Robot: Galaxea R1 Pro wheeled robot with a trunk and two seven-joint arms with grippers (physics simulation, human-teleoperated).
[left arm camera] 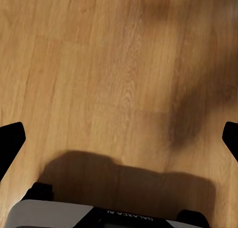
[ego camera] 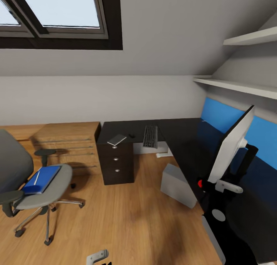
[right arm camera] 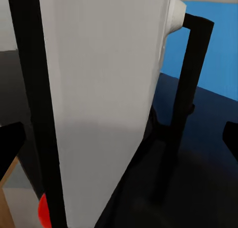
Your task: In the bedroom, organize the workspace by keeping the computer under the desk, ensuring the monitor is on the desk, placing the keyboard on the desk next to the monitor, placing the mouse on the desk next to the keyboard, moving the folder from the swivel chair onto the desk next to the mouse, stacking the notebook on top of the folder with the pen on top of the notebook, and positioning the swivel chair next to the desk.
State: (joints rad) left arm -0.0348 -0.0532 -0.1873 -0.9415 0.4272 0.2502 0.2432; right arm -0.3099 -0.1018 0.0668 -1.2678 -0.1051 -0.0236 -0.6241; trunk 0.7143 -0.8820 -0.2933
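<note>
The monitor (ego camera: 231,143) stands edge-on on the right part of the black desk (ego camera: 181,141); its silver back (right arm camera: 104,89) and black stand (right arm camera: 186,89) are close in front of my right gripper (right arm camera: 119,143), which is open. In the head view that gripper (ego camera: 225,186) sits at the monitor's base. The keyboard (ego camera: 150,136), the mouse (ego camera: 131,135) and the notebook (ego camera: 116,139) lie on the desk's far part. The computer (ego camera: 177,185) stands on the floor by the desk's edge. On the swivel chair (ego camera: 50,188) lies the blue folder (ego camera: 41,179) with the pen (ego camera: 37,177) on it. My left gripper (left arm camera: 119,138) hangs open over the floor.
A black drawer unit (ego camera: 115,163) stands under the desk's left end, with a low wooden chest of drawers beside it. Two white wall shelves (ego camera: 238,86) hang above the monitor. Wood floor (ego camera: 123,218) lies between the chair and the desk.
</note>
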